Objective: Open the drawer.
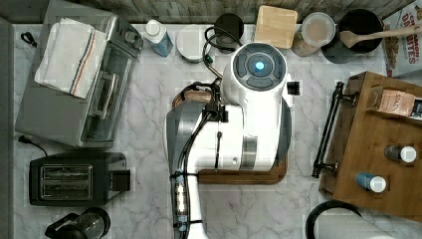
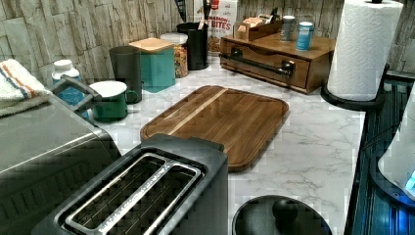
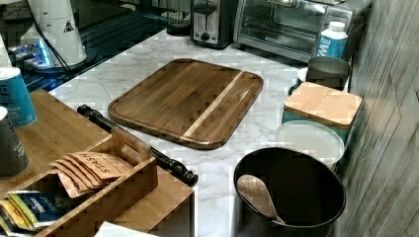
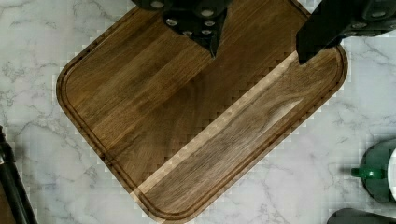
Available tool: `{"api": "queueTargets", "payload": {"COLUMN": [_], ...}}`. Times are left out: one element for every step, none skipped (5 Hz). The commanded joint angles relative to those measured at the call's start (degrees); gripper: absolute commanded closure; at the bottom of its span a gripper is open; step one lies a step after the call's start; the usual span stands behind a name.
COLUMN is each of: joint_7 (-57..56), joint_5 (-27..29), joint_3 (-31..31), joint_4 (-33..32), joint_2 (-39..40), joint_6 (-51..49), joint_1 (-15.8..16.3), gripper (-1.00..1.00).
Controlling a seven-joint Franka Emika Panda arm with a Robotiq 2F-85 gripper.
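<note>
The drawer point(image 1: 370, 144) is seen at the top view's right edge, standing on the marble counter point(image 1: 144, 129); its front is closed flush with the wooden body. Its long black handle point(image 1: 327, 130) runs along the side facing the cutting board point(image 1: 249, 177) and is held on two brackets. In the left view the drawer point(image 2: 274, 61) is placed at the far end of the counter, beside a paper towel roll point(image 2: 362, 46). In the right view the handle point(image 3: 136, 143) is seen just beside the board point(image 3: 190, 101), with a gap of counter between them. Two small bottles point(image 1: 370, 181) and a wooden tray of tea packets point(image 3: 94, 170) are carried on top of the drawer unit.

The arm point(image 1: 234, 124) is held above the cutting board in the top view, well apart from the drawer. In the wrist view the gripper point(image 4: 257, 49) is shown above the board point(image 4: 187, 121) with its jaws spread apart and nothing between them; the handle point(image 4: 11, 182) is caught at the picture's edge.

A toaster oven point(image 1: 84, 84) with a folded towel point(image 1: 64, 55) on it and a black toaster point(image 1: 74, 178) are set at the top view's left. A green mug point(image 2: 111, 100) is seen near the board in the left view.
</note>
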Motion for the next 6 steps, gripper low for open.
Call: {"api": "queueTargets", "payload": {"joint_7": [0.0,-2.51,-9.56,-18.66,-26.41,-29.14], "joint_5": [0.0,-2.59,-4.83,-6.02,-5.37,-6.11], "joint_3": [-0.03,-0.08,-1.56,-3.73,-15.25,-12.73], "joint_4": [0.0,-4.36,-7.22,-6.83,-5.81,-4.89], "joint_2": [0.0,-1.72,-2.44,-1.57,-0.1,1.9], "joint_6": [0.01,2.56,5.7,7.0,8.83,11.69], "joint_1": [-0.07,-0.07,-1.8,-4.15,2.28,-3.65], "gripper": [-1.0,-1.0,-1.0,-1.0,-1.0,-1.0]}}
